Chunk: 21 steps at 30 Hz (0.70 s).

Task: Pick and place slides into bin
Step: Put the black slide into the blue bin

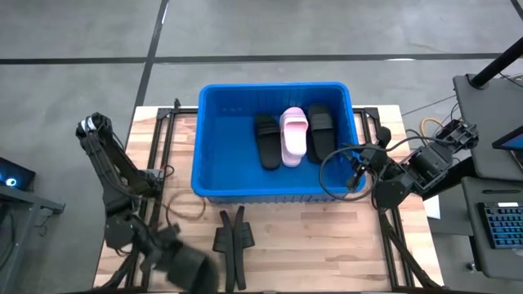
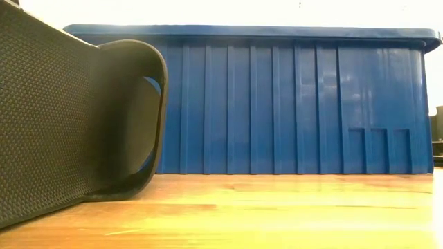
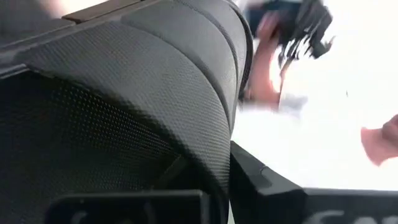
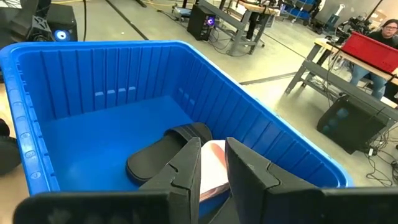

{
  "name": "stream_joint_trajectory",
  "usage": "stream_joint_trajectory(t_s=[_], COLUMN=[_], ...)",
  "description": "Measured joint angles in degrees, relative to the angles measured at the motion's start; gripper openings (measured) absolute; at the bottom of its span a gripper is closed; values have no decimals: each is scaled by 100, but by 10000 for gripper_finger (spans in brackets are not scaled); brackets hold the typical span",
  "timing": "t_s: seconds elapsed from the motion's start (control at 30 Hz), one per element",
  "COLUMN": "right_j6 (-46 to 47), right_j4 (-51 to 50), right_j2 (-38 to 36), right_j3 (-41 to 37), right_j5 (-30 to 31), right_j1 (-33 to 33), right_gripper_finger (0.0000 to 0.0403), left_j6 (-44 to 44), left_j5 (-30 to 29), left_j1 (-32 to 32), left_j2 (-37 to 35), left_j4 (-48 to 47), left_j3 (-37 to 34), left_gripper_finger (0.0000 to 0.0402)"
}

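The blue bin [image 1: 198, 143] stands at the middle of the wooden table and fills the back of the low view [image 2: 291, 104]. On its floor lie a black slide [image 1: 267, 140], a pink slide [image 1: 293, 135] and another black slide [image 1: 320, 131]. At the table's near left, my left gripper [image 1: 176, 261] is shut on another black slide [image 1: 196, 271]; a different one stands on the table at the left of the low view [image 2: 62, 117]. My right gripper [image 1: 357, 174] hovers over the bin's right rim, fingers a little apart [image 4: 212, 148] with nothing between them. My left gripper holds the black slide, whose dotted surface [image 3: 124, 106] fills its wrist view. One finger shows beside the slide's edge; the slide itself hides the rest of the contact. The slide sits tilted; I cannot tell whether its lower edge touches the table.
A pair of black slides stands on edge on the table in front of the bin. A thin cable loop [image 1: 186, 208] lies left of it. A keyboard [image 1: 502, 224] sits on a side stand at the right. A person [image 4: 388, 28] sits far off in the room.
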Motion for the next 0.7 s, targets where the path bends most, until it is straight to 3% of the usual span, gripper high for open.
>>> stream_joint_trajectory(t_s=[0.17, 0.3, 0.47, 0.7], right_j6=[8, 129, -123, -1764], right_j4=[139, 538, 1666, 4245], right_j2=[0, 0, 0, 43], right_j3=[0, 2, 2, 4], right_j5=[8, 26, -21, -621], right_j1=[-2, -2, -2, -72], right_gripper_finger=[63, 63, 79, 175], left_j6=[2212, 3952, 5524, 6432], left_j5=[-1581, -2384, -2576, -2408], left_j1=[513, 1156, 2041, 2834], left_j2=[-182, -212, -149, 63], left_j4=[-9, -2, 27, -3], left_j3=[385, 828, 1374, 1622], left_gripper_finger=[3, 3, 3, 3])
